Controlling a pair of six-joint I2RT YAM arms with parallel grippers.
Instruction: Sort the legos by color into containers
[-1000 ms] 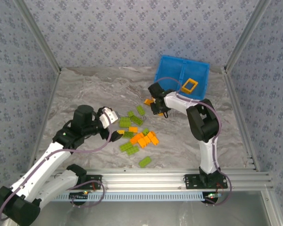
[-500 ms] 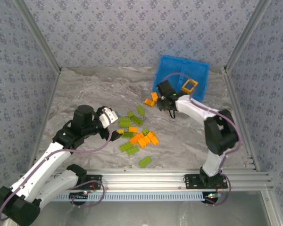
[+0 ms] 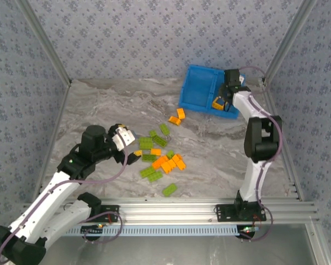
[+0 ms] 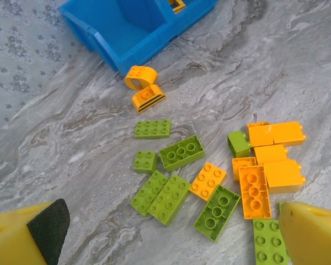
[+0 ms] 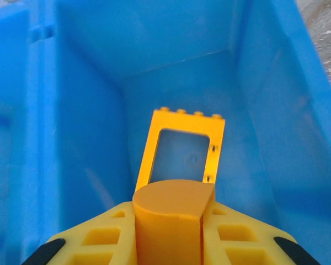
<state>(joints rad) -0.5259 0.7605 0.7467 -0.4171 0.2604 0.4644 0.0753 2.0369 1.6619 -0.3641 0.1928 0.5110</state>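
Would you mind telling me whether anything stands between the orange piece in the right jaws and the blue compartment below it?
Nothing visible does. The orange piece hangs over the open compartment of the blue tray; the orange frame lies on its floor, slightly ahead, leaving bare floor beside it.

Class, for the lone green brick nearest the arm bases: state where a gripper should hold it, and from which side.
Take the green brick by its two long side walls, across the narrow width, probably from straight above: it lies flat, apart from the others, both walls free.
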